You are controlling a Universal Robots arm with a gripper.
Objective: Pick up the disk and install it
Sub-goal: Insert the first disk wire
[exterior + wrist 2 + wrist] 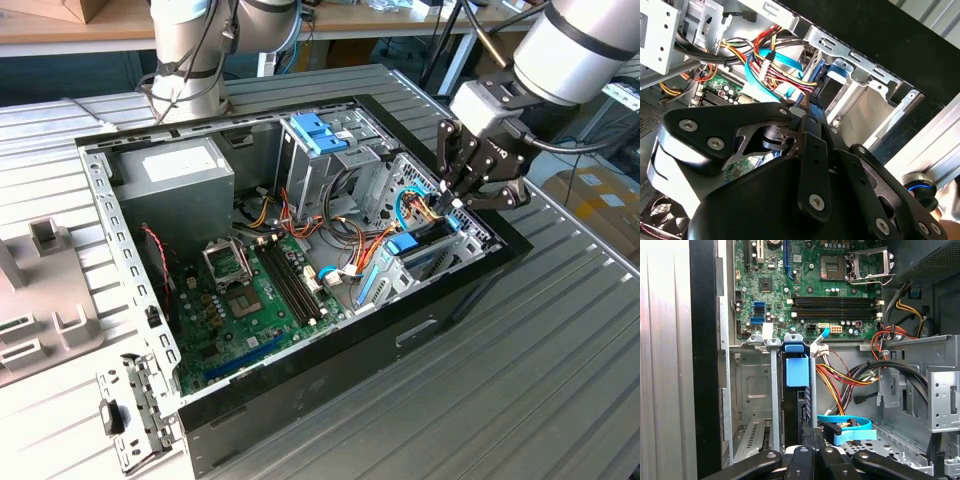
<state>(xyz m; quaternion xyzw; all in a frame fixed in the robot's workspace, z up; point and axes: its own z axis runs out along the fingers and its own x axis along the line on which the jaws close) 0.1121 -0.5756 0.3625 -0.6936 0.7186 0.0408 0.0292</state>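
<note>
Black links of the gripper [809, 444] fill the foreground in both wrist views, and its jaws are drawn close together on the upper edge of the disk [801, 410]. The disk stands on edge in a narrow slot of the drive cage [755, 390], wearing a light-blue tab [797, 372], at the end of the open computer case [330, 370] nearest the exterior view's right. It looks part-way seated rather than fully home, though how deep it sits is hard to judge. The main risk I see is the wiring: a bundle of red, orange and yellow leads [840, 377] and a flat blue data cable [850, 422] lie just beside the slot, so a push that drifts sideways could snag or pinch them. A tilted disk could also bind on the cage rails, and forcing it might slip it out of the grip or scrape the motherboard [805, 280] beyond. As for writing, the white sticker on the grey power supply [170, 175] carries print too small to read, and I can make out no words on the disk. The case rests on a ribbed metal tabletop [500, 400].
</note>
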